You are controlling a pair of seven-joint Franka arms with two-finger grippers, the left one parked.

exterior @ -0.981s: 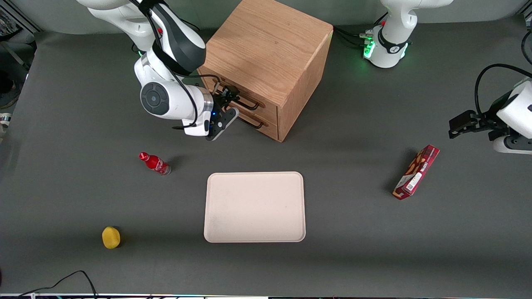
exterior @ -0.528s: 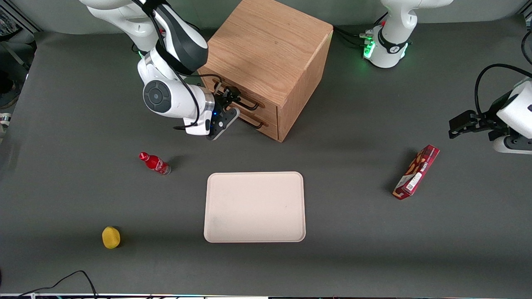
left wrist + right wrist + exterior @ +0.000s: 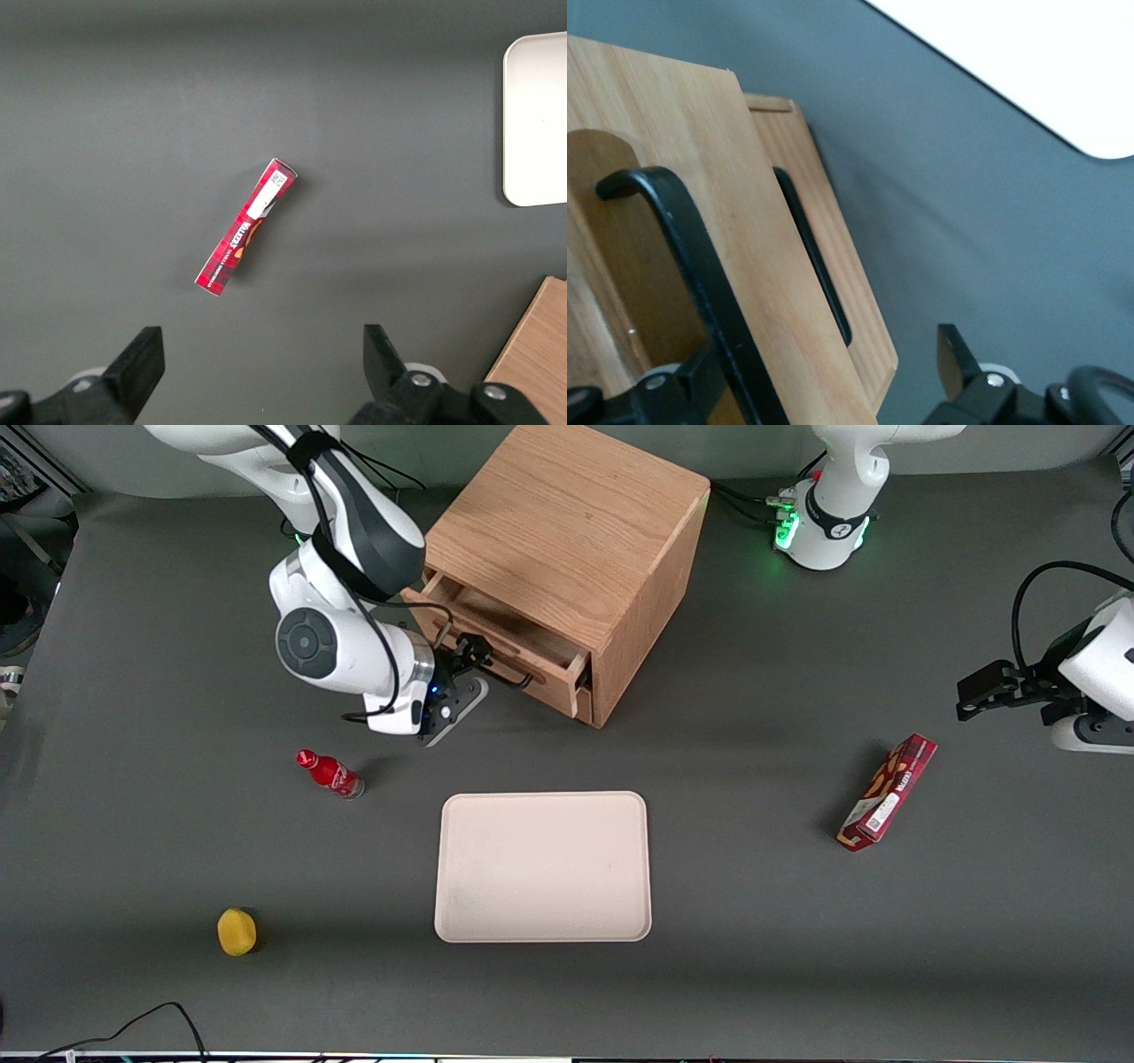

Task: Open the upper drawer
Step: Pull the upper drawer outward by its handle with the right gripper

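The front view looks steeply down from high above the whole table [image 3: 753, 974], the cabinet [image 3: 567, 531] toward 12 o'clock. The right wrist view sits close against the upper drawer [image 3: 744, 266], by the gripper [image 3: 469, 657]. The left wrist view shares the front view's tray [image 3: 536, 106] and red box [image 3: 245, 227].

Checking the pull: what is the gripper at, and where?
The gripper is open at the upper drawer's black bar handle, in front of the cabinet.

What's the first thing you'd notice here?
The gripper at the black handle of the upper drawer, which sticks partly out of the big wooden cabinet. Nearer the camera lies a pale tray, with a small red bottle beside it.
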